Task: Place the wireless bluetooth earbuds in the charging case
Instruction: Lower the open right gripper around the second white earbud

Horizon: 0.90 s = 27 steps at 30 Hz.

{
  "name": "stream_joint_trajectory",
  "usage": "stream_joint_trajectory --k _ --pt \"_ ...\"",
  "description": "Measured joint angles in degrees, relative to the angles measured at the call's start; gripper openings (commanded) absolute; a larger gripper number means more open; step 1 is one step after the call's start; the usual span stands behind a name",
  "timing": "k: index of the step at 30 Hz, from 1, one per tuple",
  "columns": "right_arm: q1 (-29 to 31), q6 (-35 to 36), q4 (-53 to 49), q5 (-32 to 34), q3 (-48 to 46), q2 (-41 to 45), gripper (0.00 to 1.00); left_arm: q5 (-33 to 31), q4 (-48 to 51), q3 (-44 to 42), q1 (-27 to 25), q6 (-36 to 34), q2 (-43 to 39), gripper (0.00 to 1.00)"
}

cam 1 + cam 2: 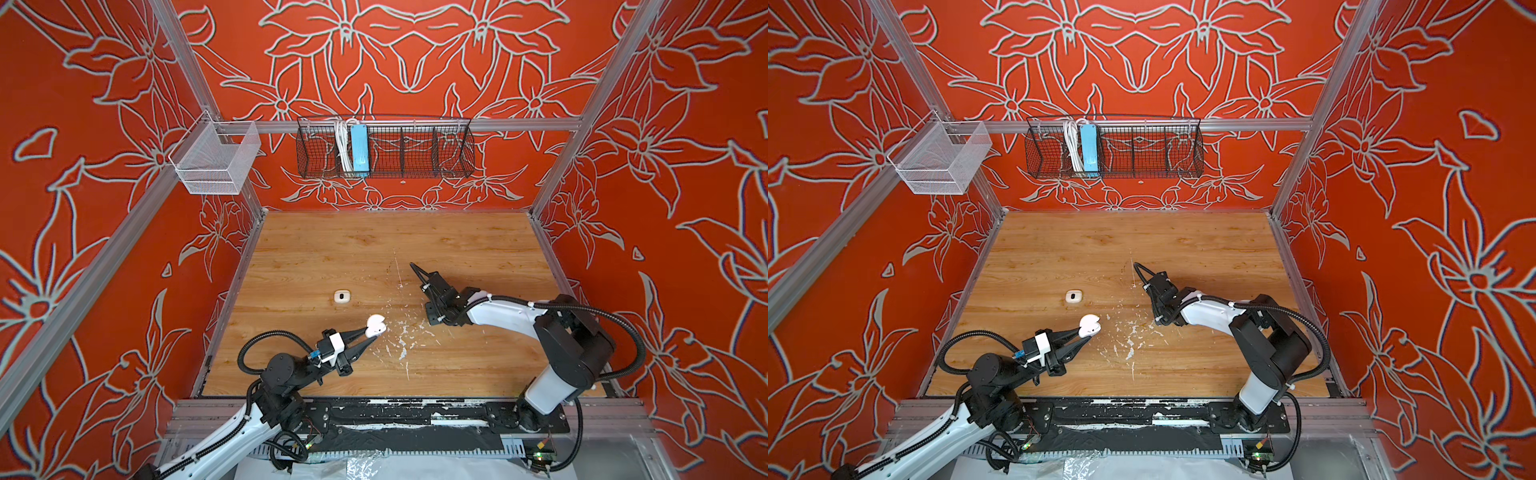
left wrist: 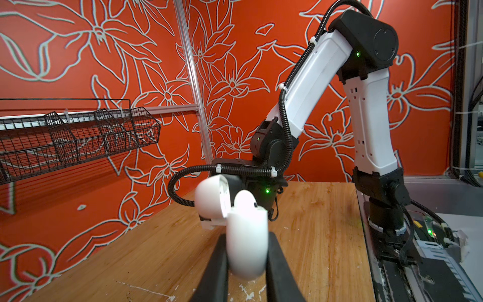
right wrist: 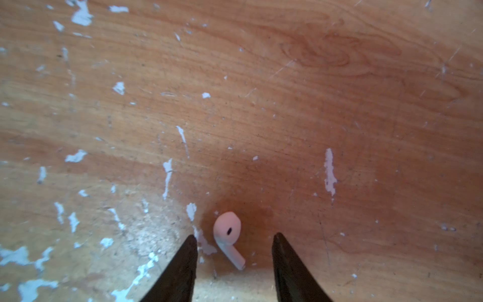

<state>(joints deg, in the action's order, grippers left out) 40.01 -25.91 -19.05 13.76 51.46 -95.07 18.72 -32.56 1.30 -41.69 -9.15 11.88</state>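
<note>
Top views: left end effector (image 1: 372, 335) is clamped on the charging case (image 1: 376, 325) (image 1: 1090, 325), lid hinged open. Can't tell if the case touches the table (image 1: 374, 249). Cream case (image 1: 342, 296) lies behind and left of the charging case, apart from it. Right arm (image 1: 498, 311) is right of the charging case, well apart, wrist aimed down at the table

Left wrist: both fingers (image 2: 217, 261) press the sides of the charging case base, lid stands open beside it, 1 seated earbud (image 2: 245, 200) pokes out of the base

Right wrist: right end effector (image 3: 235, 235) is part open and holds nothing. Loose earbud (image 3: 226, 231) lies on the table between the 2 fingertips, touching neither, with white paint flecks (image 3: 167, 177) around it
</note>
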Motion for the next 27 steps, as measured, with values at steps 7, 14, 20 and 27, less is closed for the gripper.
stream_joint_trajectory --k 7,14,20,27 --pt "-2.3 -0.4 0.5 1.0 -0.2 -0.6 0.36 0.0 0.1 0.0 0.0 0.0 -0.3 0.0" --pt "-3.2 -1.6 3.2 1.3 -2.0 0.0 0.37 0.0 0.1 0.0 0.0 0.0 -0.5 0.0" --pt "-3.3 -2.1 4.9 0.9 -2.8 0.3 0.37 0.0 0.2 0.0 0.0 0.0 -0.7 0.0" --pt "-4.9 -4.3 7.8 0.3 -5.7 2.0 0.36 0.0 0.3 0.0 0.0 0.0 -0.8 0.0"
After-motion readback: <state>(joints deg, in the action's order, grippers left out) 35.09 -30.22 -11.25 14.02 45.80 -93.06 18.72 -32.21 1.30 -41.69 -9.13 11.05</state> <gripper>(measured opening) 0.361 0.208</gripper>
